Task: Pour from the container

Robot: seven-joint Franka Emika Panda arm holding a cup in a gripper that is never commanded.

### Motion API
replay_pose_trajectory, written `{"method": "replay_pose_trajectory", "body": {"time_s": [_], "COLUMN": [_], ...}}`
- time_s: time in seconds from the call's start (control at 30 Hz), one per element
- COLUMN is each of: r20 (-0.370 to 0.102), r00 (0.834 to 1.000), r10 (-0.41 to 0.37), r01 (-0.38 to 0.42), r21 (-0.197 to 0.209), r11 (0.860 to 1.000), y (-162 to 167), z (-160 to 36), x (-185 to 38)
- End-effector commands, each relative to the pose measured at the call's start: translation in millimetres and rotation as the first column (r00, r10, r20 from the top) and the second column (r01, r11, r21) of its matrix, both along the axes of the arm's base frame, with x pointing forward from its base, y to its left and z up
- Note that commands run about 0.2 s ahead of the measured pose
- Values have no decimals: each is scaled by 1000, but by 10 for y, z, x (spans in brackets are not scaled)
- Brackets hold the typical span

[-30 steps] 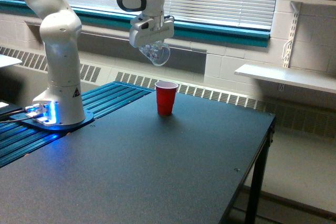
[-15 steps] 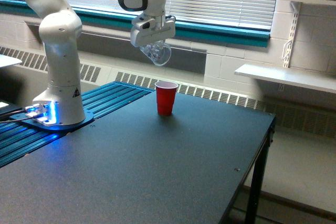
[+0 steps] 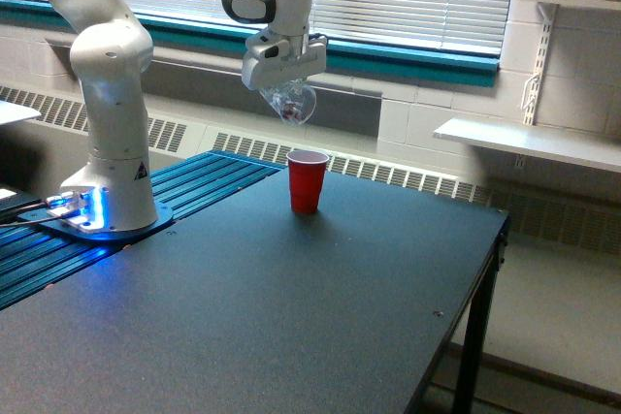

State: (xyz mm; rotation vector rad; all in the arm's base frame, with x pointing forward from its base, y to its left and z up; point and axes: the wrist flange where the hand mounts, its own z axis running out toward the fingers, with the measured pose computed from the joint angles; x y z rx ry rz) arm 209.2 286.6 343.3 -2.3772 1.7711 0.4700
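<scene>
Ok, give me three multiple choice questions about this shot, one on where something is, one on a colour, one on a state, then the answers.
1. Where is the clear mug?
A. held in the air above the cup
B. standing on the table
C. on the shelf

2. What colour is the cup on the table?
A. blue
B. red
C. white

3. How is the mug held?
A. upright
B. tilted
C. lying on the table

Answers:
1 A, the gripper holds it up over the cup.
2 B, the cup is plainly red.
3 B, its body slants down toward the exterior view's right.
</scene>
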Motion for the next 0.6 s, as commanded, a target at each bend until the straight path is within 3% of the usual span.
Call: {"method": "replay_pose_trajectory", "body": {"time_s": [0.03, 0.37, 0.6], "r20": [-5, -20, -4], "r00": [1000, 1000, 999], "r10": [-16, -14, -34], "r01": [16, 15, 34], "r21": [14, 30, 82], "r11": [1000, 999, 996], "y": [-38, 26, 62], "z": [72, 90, 87], "x": [93, 77, 85]}}
